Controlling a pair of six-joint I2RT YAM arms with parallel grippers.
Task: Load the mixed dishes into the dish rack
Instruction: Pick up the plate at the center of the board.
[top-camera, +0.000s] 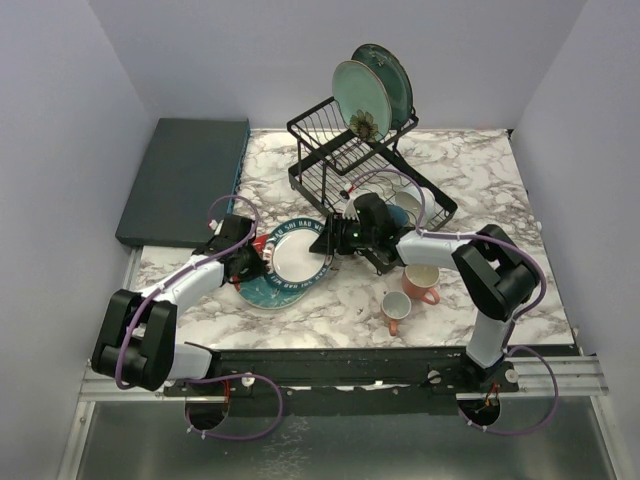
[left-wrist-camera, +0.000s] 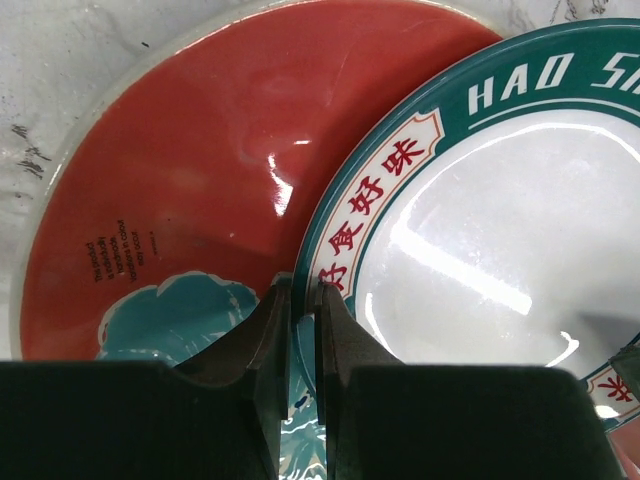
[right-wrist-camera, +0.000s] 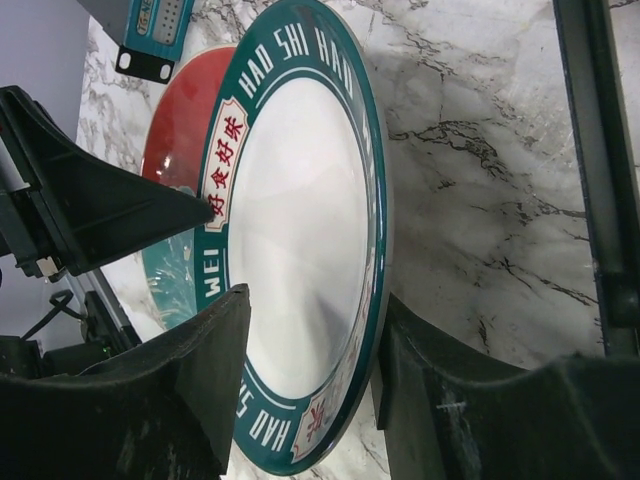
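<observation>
White and teal, the top plate (top-camera: 296, 252) is seen from above held tilted partly over a red plate (top-camera: 262, 272) on the marble table (top-camera: 480, 180), in front of the rack (top-camera: 350, 165). Two plates (top-camera: 372, 88) are already stood in the rack. Both arms are met at the pile, but the fingers are too small here to be made out.

From the left wrist, the left fingers (left-wrist-camera: 303, 330) are seen nearly closed, with the plate's (left-wrist-camera: 500, 230) rim pinched between them.

From the right wrist, the right fingers (right-wrist-camera: 310, 380) are spread wide around the plate's (right-wrist-camera: 300, 230) edge. It cannot be told if they touch it. The plate should be gripped firmly before being lifted, and the rim kept level. The finger bases are cut off.
</observation>
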